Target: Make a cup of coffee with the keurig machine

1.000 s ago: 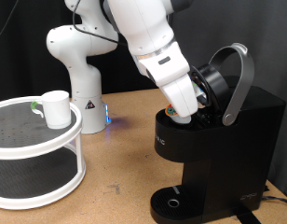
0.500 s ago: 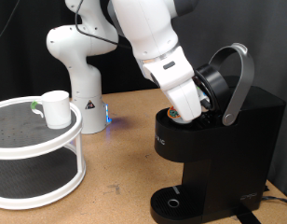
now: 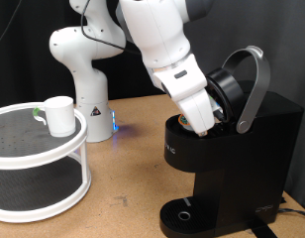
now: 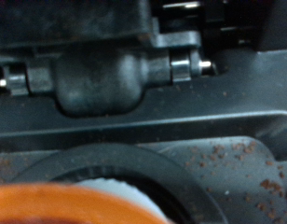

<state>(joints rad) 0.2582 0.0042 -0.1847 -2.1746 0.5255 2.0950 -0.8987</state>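
gripper (image 3: 205, 125) plunged into open pod chamber of keurig machine (image 3: 237, 164), lid handle (image 3: 254, 84) raised; finger state cannot tell. white cup (image 3: 58, 115) well apart, on round tiered rack (image 3: 39, 159) at exterior view's left.

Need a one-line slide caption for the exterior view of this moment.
Gripper reaches into the open keurig machine under its raised lid handle; the cup waits on the white two-tier stand.

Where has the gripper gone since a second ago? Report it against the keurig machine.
Yes. The gripper has shifted slightly toward the exterior view's right, deeper over the keurig machine's open pod chamber.
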